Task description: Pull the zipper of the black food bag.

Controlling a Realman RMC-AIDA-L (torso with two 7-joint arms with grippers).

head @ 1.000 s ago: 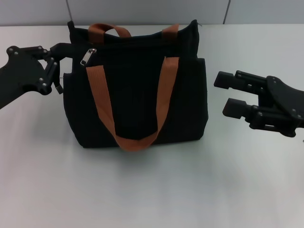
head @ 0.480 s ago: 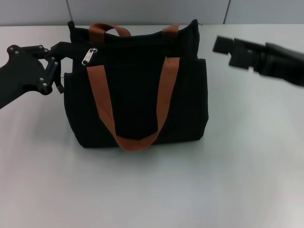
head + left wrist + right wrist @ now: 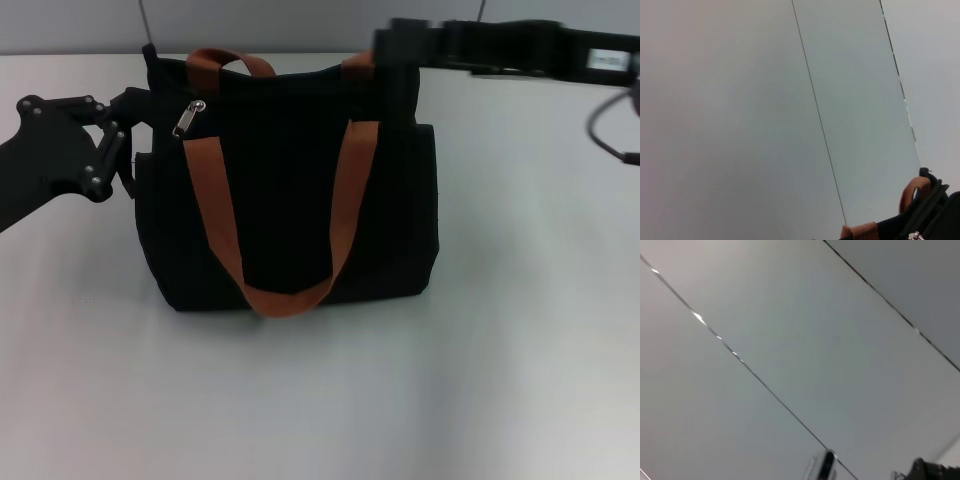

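The black food bag [image 3: 290,190] stands upright on the table in the head view, with rust-orange handle straps [image 3: 215,215] over its front. The silver zipper [image 3: 187,118] hangs at the left end of the bag's top edge. My left gripper [image 3: 128,140] is against the bag's upper left corner, just left of the zipper. My right gripper [image 3: 398,45] reaches in from the right, level with the bag's top right corner, far from the zipper. The left wrist view shows a bit of the bag's top and an orange strap [image 3: 912,192].
The bag stands on a pale grey table [image 3: 500,350]. A grey panelled wall [image 3: 300,25] runs close behind the bag. The right arm's cable [image 3: 600,125] loops at the far right. The right wrist view shows mostly wall panels.
My right arm has risen from beside the bag's right side and swung left to the bag's top right corner. The left arm, the bag and the zipper have not moved.
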